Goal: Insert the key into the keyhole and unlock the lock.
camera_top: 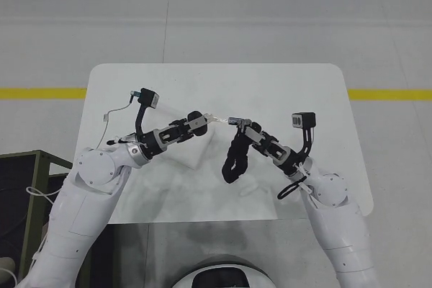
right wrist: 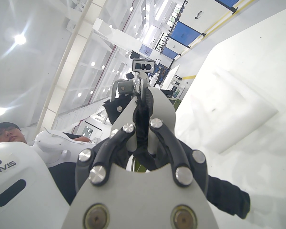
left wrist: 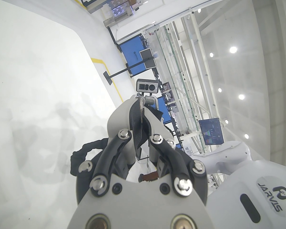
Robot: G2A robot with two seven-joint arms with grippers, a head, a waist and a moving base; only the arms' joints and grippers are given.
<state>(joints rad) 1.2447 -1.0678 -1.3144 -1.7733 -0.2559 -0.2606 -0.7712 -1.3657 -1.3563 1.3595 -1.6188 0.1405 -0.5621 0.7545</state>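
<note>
Above the middle of the white table [camera_top: 309, 93], my left gripper [camera_top: 207, 121] is shut on a thin silver key [camera_top: 219, 120], which points at the lock. In the left wrist view the key [left wrist: 141, 113] stands edge-on between the left gripper's [left wrist: 140, 107] black pads. My right gripper [camera_top: 240, 129] is shut on the lock [camera_top: 234, 120], a small silver cylinder [right wrist: 124, 86] with a black sleeved cable [camera_top: 235, 160] hanging below it. The key tip meets the lock's end. I cannot tell whether it sits inside the keyhole.
A white foam pad [camera_top: 191, 155] lies on the table under the left forearm and shows again as a pad [right wrist: 240, 110] in the right wrist view. A dark bin [camera_top: 14, 194] stands off the table's left side. The far half of the table is bare.
</note>
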